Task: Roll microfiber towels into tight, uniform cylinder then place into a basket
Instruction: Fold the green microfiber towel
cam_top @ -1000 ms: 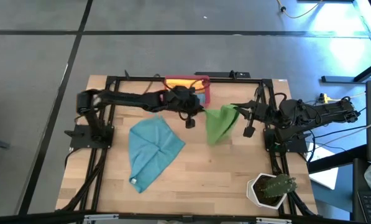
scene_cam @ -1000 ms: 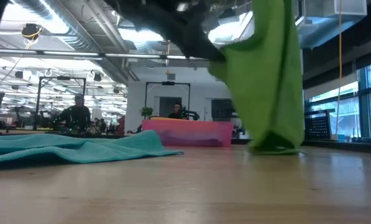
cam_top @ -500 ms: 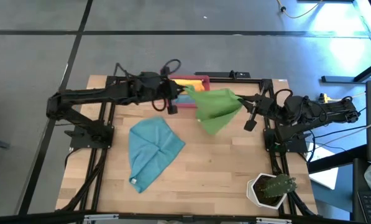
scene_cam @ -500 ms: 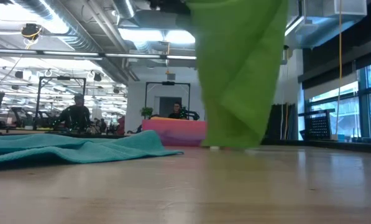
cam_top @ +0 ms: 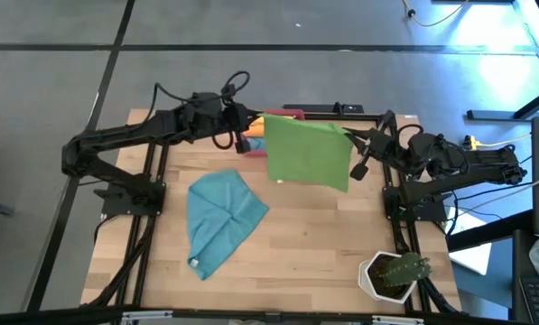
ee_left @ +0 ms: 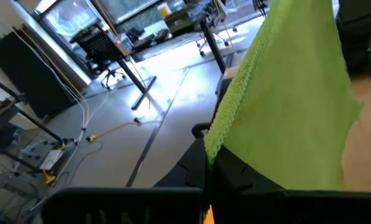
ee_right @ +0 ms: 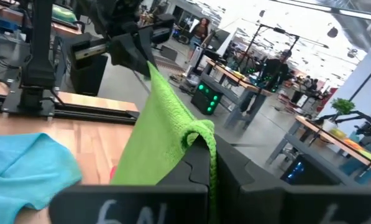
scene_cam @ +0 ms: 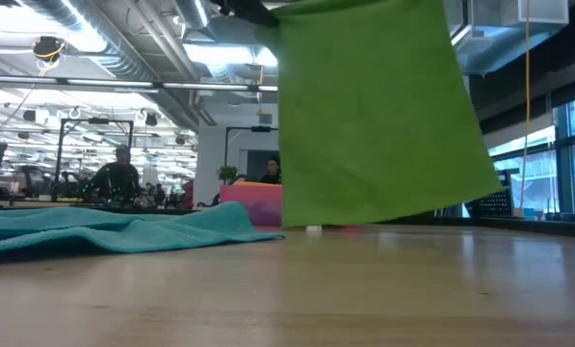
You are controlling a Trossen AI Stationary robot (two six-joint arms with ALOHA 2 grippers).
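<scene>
Both pincers, left pincer (cam_top: 262, 122) and right pincer (cam_top: 348, 137), grip the green towel (cam_top: 307, 153) spread above the wooden worktop (cam_top: 305, 235). A teal towel (cam_top: 219, 212) lies near left. Far behind, an open workshop with people at desks.

Hanging towel (cam_top: 308, 153) stretched between left pincer (cam_top: 254, 126) and right pincer (cam_top: 350, 137), above counter (cam_top: 323, 244) — basket (cam_top: 289, 115) behind it; flat towel (cam_top: 219, 217) front-left; plant pot (cam_top: 393, 275) front-right corner.

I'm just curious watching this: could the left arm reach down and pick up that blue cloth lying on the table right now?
Probably not yet. The left gripper is shut on the green towel, stretched between it and the right gripper. The teal towel lies uncovered, nothing on it.
</scene>
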